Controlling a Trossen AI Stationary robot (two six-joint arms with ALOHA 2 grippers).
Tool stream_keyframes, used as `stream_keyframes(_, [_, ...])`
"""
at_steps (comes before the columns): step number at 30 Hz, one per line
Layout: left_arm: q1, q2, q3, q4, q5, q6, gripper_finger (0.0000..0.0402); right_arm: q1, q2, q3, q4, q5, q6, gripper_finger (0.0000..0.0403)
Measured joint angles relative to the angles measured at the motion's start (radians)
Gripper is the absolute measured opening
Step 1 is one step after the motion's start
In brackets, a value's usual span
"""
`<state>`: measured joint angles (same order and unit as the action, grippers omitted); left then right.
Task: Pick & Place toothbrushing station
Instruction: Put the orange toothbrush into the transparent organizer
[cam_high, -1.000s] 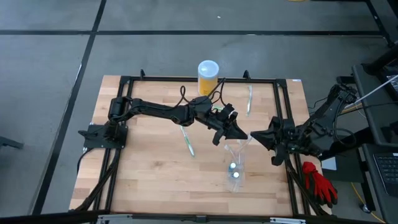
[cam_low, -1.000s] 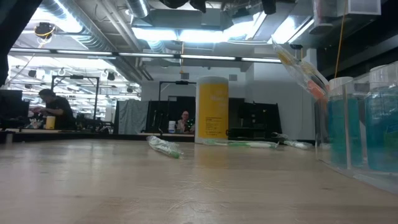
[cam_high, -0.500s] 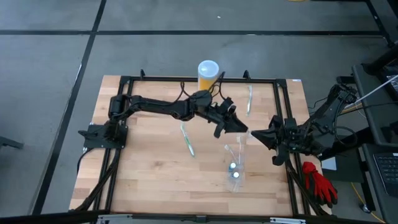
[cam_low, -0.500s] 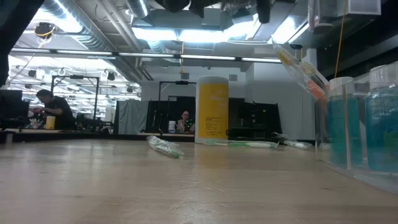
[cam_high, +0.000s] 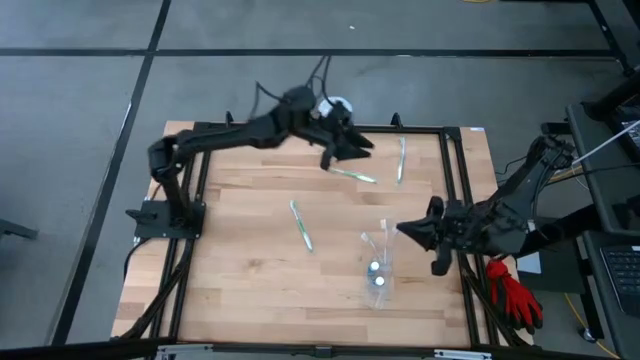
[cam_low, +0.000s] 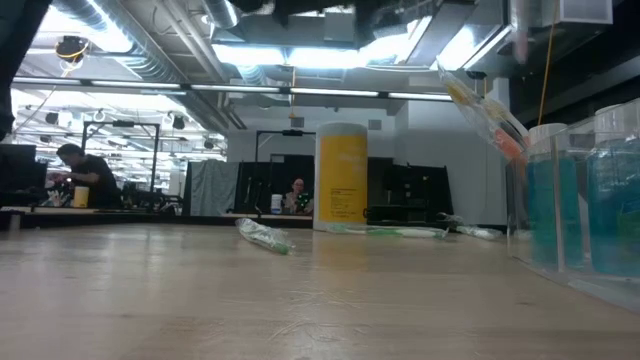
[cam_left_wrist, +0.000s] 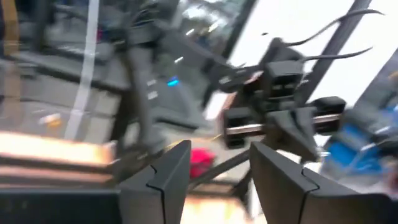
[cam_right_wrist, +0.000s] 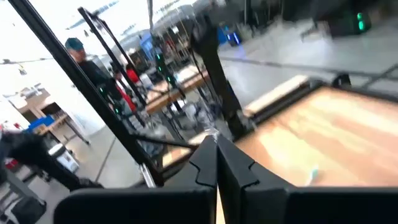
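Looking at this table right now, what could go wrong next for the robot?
The left gripper hangs open at the far edge of the table, right by the yellow jar; a careless swing might knock the jar over. Two toothbrushes lie close together beneath it, so a grab may nudge or catch the wrong one. The clear cup already holds items, and the shut right gripper moves high above the table and might bump the cup if it comes down.

Three loose toothbrushes (cam_high: 301, 225), one cup (cam_high: 379, 262), one jar (cam_low: 341, 186).
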<state>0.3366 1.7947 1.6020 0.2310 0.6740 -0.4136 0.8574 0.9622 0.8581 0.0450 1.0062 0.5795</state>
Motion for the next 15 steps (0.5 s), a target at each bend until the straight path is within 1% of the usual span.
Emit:
stream_keyframes(3, [0.035, -0.086, 0.0, -0.217, -0.024, 0.133, 0.0148, 0.0, 0.038, 0.0, -0.048, -0.005, 0.098, 0.0])
stream_keyframes(6, [0.049, -0.169, 0.0, -0.382, -0.069, 0.223, 0.0136, 0.0, 0.073, 0.0, -0.047, -0.005, 0.151, 0.0])
stream_keyframes(10, [0.047, -0.265, 0.0, -0.512, -0.141, 0.276, 0.0126, 0.0, 0.095, 0.0, -0.075, -0.004, 0.202, 0.0])
stream_keyframes(15, [-0.004, -0.375, 0.0, -0.613, -0.25, 0.288, 0.0122, 0.001, 0.099, 0.0, -0.162, -0.003, 0.308, 0.0])
